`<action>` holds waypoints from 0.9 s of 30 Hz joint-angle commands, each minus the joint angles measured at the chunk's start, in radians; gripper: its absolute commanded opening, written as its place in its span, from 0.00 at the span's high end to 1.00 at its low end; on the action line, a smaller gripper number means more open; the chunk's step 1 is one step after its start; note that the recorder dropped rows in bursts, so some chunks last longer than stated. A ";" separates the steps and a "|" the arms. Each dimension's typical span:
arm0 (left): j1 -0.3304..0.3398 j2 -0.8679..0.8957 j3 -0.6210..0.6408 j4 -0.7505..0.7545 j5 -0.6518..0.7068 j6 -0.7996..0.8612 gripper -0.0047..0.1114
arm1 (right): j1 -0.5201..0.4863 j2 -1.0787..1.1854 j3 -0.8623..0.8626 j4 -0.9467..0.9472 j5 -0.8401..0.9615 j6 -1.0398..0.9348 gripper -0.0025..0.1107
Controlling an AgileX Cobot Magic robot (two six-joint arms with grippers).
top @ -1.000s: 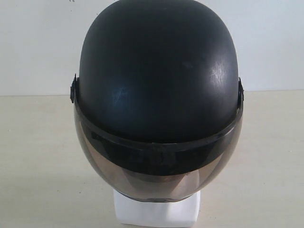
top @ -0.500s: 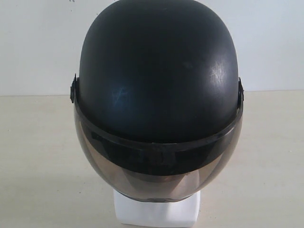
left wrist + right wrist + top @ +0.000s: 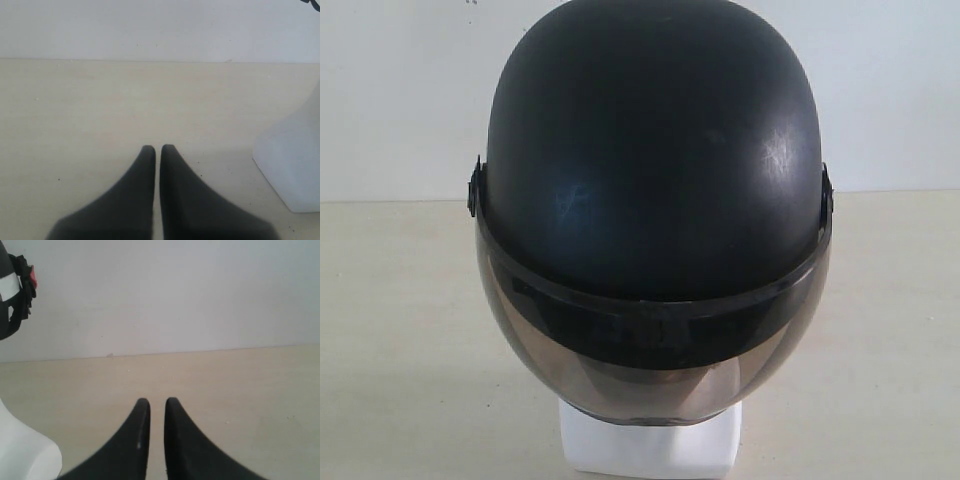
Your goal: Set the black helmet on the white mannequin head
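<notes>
The black helmet [image 3: 650,160] sits over the white mannequin head, filling the middle of the exterior view. Its smoky visor [image 3: 655,360] hangs down in front of the face, which is hidden. Only the head's square white base [image 3: 650,445] shows below. In the left wrist view my left gripper [image 3: 157,148] is shut and empty over the table, with the white base [image 3: 292,160] off to one side. My right gripper [image 3: 157,401] is also shut and empty, with the white base [image 3: 22,450] beside it and the helmet's edge and strap [image 3: 17,287] higher up. Neither gripper shows in the exterior view.
A pale wooden table [image 3: 400,330] runs back to a plain white wall [image 3: 400,90]. Nothing else stands on the table in any view.
</notes>
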 commanded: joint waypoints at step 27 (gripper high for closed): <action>0.002 -0.004 0.004 -0.003 0.000 0.004 0.92 | -0.003 -0.004 0.048 -0.112 0.132 -0.005 0.87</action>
